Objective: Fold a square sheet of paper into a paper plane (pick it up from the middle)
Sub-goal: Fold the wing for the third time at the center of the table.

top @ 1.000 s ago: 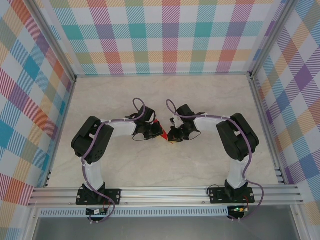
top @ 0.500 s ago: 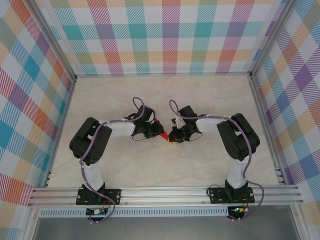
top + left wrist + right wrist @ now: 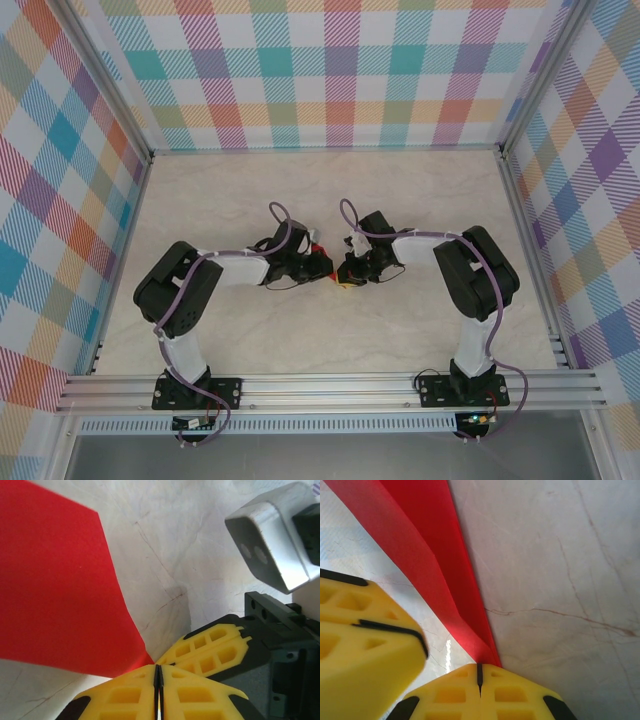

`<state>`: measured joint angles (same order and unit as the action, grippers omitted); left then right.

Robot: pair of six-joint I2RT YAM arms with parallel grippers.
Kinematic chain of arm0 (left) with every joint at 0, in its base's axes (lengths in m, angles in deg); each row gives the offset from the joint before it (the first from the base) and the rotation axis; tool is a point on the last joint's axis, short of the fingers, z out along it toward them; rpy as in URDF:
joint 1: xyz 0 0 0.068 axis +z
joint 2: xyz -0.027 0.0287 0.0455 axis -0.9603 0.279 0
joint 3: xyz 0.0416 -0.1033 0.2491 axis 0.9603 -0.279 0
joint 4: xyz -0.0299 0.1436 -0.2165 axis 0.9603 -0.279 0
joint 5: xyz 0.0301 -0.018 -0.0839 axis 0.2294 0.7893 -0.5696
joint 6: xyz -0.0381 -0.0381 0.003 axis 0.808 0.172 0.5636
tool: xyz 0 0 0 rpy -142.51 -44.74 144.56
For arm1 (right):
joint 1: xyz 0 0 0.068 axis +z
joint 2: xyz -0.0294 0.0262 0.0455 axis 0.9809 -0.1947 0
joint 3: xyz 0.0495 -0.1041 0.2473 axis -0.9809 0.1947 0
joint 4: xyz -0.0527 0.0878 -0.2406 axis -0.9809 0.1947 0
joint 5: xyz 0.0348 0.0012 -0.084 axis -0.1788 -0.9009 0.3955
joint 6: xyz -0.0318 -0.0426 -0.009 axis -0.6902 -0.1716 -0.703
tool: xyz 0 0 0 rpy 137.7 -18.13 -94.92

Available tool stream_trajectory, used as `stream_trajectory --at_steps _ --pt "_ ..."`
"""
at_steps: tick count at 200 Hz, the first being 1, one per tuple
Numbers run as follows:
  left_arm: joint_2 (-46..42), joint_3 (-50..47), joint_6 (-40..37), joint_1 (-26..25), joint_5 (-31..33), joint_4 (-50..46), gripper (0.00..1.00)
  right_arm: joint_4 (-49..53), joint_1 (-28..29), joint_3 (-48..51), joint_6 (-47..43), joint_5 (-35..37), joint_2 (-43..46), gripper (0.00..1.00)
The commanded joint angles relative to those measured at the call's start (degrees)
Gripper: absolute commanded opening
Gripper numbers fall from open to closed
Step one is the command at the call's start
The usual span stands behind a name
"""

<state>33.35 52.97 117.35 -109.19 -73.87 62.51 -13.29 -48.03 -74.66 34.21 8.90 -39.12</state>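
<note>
The square sheet of paper is bright red and folded into a long shape with a centre crease, narrowing to a point. In the top view a sliver of the paper shows mid-table between the two wrists. My right gripper is shut on the paper's pointed end. My left gripper is slightly open, its jaws a little apart. The paper's point runs right up to its tips, and I cannot tell whether it is pinched. The two grippers meet tip to tip. The right fingers lie just beside the left tips.
Pale marbled tabletop lies all round, with aluminium rails and checked walls at the sides and back. Both arms bend inward from their bases at the near edge. The right wrist's grey camera housing hangs close above the left fingers.
The left arm has stretched rightward and brought its gripper up against the right gripper. The right gripper has barely moved. Less red paper shows from above.
</note>
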Motion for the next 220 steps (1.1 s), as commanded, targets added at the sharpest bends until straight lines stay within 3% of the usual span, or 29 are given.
stream_trajectory --at_steps 1,40,112,220 --pt "1.8 0.5 -0.2 -0.6 -0.8 1.0 0.11 2.9 -0.1 2.0 0.4 3.6 -3.1 0.04" --pt "3.7 1.3 -1.0 -0.6 0.7 -0.9 0.10 3.4 -0.2 1.9 0.4 4.1 -3.4 0.04" --pt "3.7 6.5 -6.6 -0.4 10.1 -11.9 0.09 5.1 -0.2 2.4 0.2 6.3 -4.0 0.04" --pt "6.8 13.6 -17.6 1.6 10.0 -20.3 0.09 4.8 -0.5 3.3 0.0 6.6 -4.5 0.04"
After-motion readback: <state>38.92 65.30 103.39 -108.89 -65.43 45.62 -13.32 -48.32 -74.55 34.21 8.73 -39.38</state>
